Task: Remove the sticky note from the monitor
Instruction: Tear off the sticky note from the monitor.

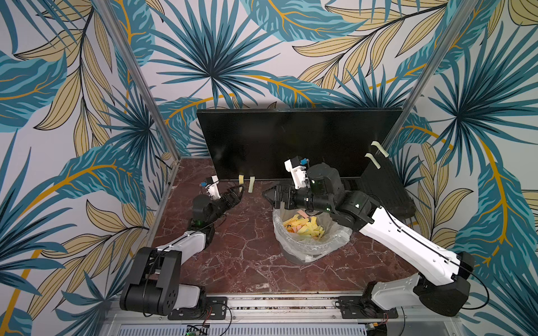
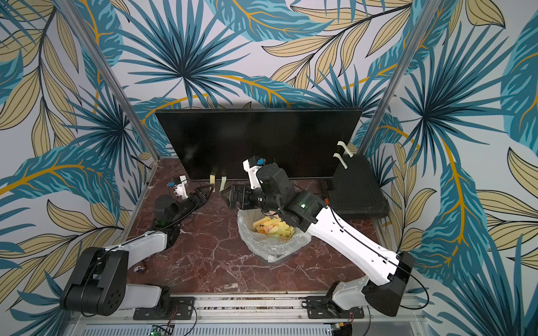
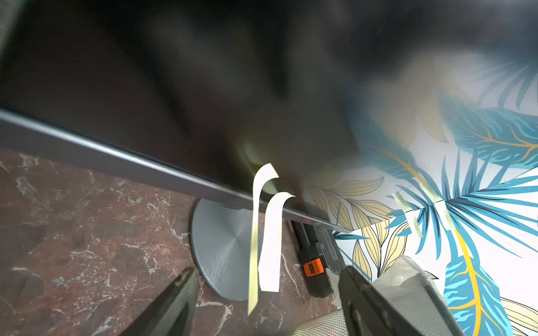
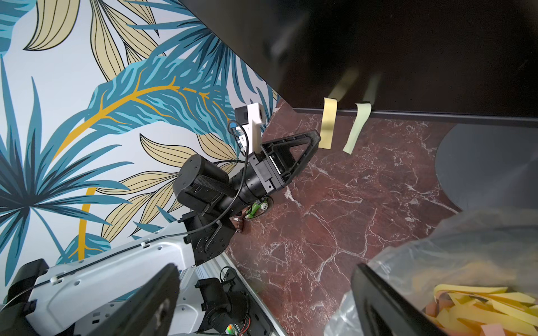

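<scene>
The monitor [image 1: 291, 139] [image 2: 256, 139] stands at the back, its screen dark. Two pale yellow sticky notes hang side by side from its bottom edge: a left sticky note [image 1: 241, 179] [image 4: 328, 123] and a right one [image 1: 251, 184] [image 4: 357, 128]. My left gripper [image 1: 239, 192] [image 3: 267, 302] is open just below them. In the left wrist view both strips [image 3: 254, 247] [image 3: 272, 241] dangle between the spread jaws, untouched. My right gripper [image 1: 269, 194] [image 4: 262, 299] hovers open and empty by the bin's far rim.
A bin [image 1: 291, 253] with a clear liner holds several yellow and orange strips at mid-table. A ribbed black case [image 1: 387, 186] leans at the back right near two pale strips [image 1: 380, 148] on the monitor's right edge. The monitor's grey disc base [image 3: 221, 247] sits on the marble.
</scene>
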{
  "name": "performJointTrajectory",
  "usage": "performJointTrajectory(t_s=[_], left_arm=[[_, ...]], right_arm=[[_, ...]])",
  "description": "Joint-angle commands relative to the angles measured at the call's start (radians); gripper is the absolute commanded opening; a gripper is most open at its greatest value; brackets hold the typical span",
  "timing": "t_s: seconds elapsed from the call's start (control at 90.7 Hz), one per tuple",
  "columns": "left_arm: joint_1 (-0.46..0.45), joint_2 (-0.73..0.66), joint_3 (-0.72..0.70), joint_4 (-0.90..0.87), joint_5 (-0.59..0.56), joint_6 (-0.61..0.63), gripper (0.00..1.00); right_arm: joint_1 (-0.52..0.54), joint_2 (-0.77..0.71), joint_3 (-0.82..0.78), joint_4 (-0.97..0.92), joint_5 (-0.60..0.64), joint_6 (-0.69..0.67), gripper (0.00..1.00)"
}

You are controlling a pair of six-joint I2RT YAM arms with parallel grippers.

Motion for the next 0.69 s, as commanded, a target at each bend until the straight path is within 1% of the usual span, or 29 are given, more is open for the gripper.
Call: performJointTrajectory(t_s=[0.0,0.132,0.22,0.397,0.684], left_arm=[[0.005,0.017,0.030,0.044,0.022,0.005,0.77],[0.006,0.036,0.044,0.054,0.034,0.000,0.67],[0.007,0.040,0.053,0.051,0.037,0.003,0.62],[0.005,0.050,0.075,0.043,0.047,0.002,0.56],[0.004,0.064,0.091,0.030,0.064,0.000,0.51]], right_arm=[[0.006,0.007,0.020,0.016,0.004,0.008,0.95],[0.006,0.005,0.019,0.011,0.007,0.007,0.95],[0.006,0.003,0.017,0.006,0.012,0.005,0.95],[0.005,-0.004,0.015,-0.005,0.023,-0.001,0.95],[0.007,-0.024,-0.008,-0.007,0.040,-0.002,0.95]])
